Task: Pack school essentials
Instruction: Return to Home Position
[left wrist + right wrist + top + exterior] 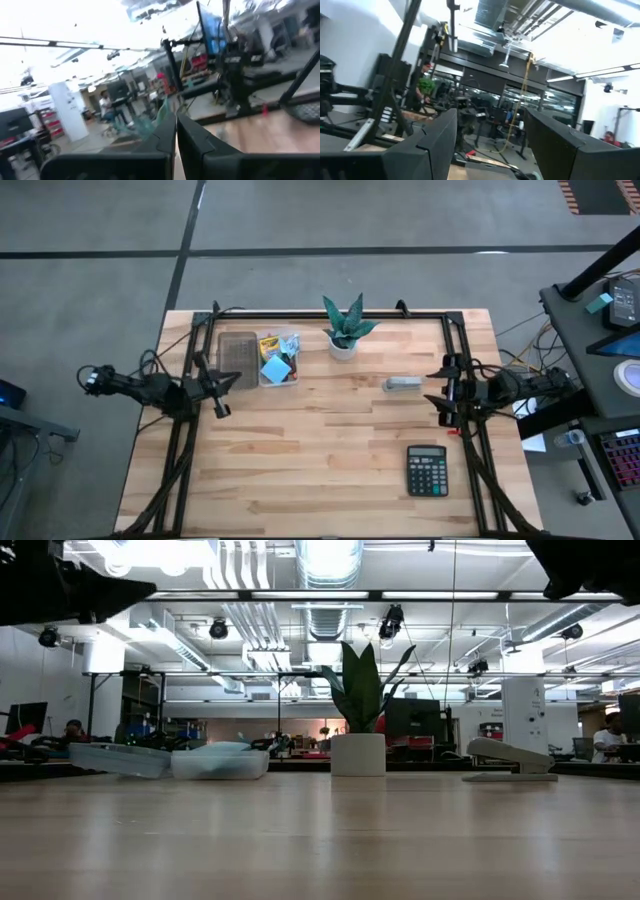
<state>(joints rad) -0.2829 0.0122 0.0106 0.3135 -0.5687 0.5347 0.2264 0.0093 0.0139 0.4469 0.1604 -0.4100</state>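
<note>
A clear open box (279,360) stands on the table's far left part. In it I see a yellow-green crayon box (268,345), a light-blue sticky-note pad (275,368) and something red; the scissors and pencils I cannot make out. A clear flat tray or lid (237,357) lies against its left side. My left gripper (228,383) hovers shut just near of that tray, its fingers (176,120) pointing toward the table's right. My right gripper (432,385) hangs open at the right edge, with a wide gap in its wrist view (490,117).
A green spiky plant in a white pot (345,332) stands right of the box. A grey stapler (402,384) lies just left of my right gripper, and a black calculator (427,470) sits near right. Bare wood spans the middle and near left. People sit in the room behind.
</note>
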